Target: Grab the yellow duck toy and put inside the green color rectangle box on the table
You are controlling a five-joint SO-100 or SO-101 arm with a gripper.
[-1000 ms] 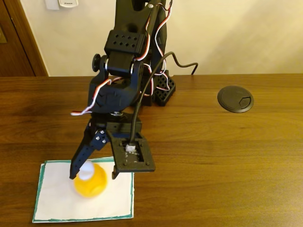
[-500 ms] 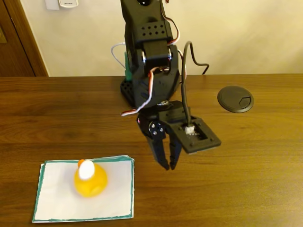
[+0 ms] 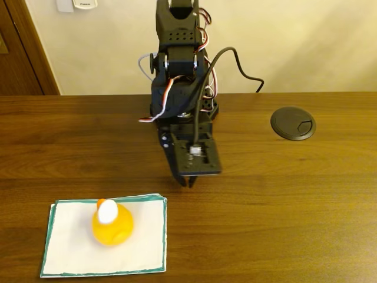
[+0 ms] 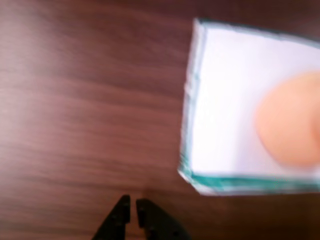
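Duck toy (image 3: 112, 223) now sitting alone on the white paper inside the green box (image 3: 49, 236), let go by the hand (image 3: 187, 181), fingers pressed together, pulled back over the bare counter (image 3: 283, 200), so job looks done.

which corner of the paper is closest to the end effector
The paper's far right corner in the fixed view, by the end effector; the other corners lie farther left or nearer the camera.

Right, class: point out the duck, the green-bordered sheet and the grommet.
yellow duck toy (image 3: 112, 223), fixed view, on its body.
green-bordered sheet (image 3: 70, 250), fixed view, on bare white paper.
black grommet (image 3: 293, 122), fixed view, on its lid.
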